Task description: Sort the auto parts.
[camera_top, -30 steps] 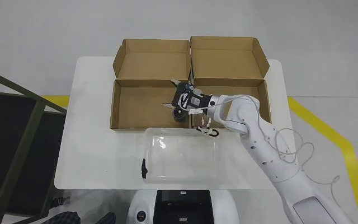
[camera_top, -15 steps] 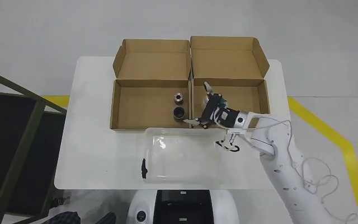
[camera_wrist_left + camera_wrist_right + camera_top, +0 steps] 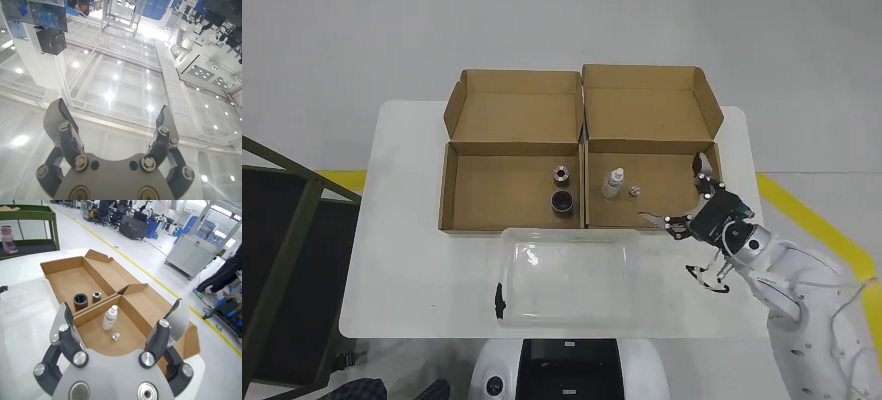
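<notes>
Four parts sit in two cardboard boxes: a black cylinder (image 3: 562, 201) and a metal sleeve (image 3: 559, 175) in the left box (image 3: 447, 190), an upright spray bottle (image 3: 613, 183) with a small metal cap (image 3: 635, 189) just beside it in the right box (image 3: 667, 172). The right tool (image 3: 122, 307) hangs wide open and empty over that box's outer end. The left tool (image 3: 112, 106), equally spread and empty, faces the ceiling. A low sweep could snag the cardboard wall or topple the bottle.

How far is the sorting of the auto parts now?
Done: the black sleeve and the metal bushing stand in the left box; the spray bottle and the metal cap are in the right box. In hand: nothing; right gripper and left gripper are open. Left: seemingly nothing; every visible part is boxed.
</notes>
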You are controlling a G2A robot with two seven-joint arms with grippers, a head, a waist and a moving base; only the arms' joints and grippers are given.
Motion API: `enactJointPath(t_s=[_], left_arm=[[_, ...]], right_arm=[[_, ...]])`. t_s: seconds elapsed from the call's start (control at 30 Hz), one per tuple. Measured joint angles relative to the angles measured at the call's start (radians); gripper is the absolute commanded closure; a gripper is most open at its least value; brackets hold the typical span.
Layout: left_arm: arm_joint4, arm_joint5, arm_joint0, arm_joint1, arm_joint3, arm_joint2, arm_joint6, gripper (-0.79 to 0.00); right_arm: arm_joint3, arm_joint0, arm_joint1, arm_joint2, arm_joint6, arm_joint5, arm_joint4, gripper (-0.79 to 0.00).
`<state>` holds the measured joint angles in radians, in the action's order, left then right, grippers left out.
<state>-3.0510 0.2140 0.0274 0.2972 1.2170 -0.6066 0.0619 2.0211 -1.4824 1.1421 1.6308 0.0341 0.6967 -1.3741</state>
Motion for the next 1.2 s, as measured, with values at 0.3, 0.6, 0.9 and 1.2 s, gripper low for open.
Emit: enactJointPath(t_s=[0.3,0.6,0.9,1.2], left_arm=[[0.0,0.0,0.0,0.0,0.0,0.0,0.0,-0.785],[0.0,0.0,0.0,0.0,0.0,0.0,0.0,-0.785],[0.0,0.0,0.0,0.0,0.0,0.0,0.0,-0.784],[0.0,0.0,0.0,0.0,0.0,0.0,0.0,-0.784]], right_arm=[[0.031,-0.201,-0.009,0.211,-0.085,-0.056,0.015,-0.785],[0.043,-0.345,-0.006,0.367,-0.163,-0.117,0.029,-0.785],[0.028,-0.388,-0.005,0.414,-0.202,-0.108,0.052,-0.785],[0.029,-0.387,-0.005,0.414,-0.201,-0.108,0.052,-0.785]])
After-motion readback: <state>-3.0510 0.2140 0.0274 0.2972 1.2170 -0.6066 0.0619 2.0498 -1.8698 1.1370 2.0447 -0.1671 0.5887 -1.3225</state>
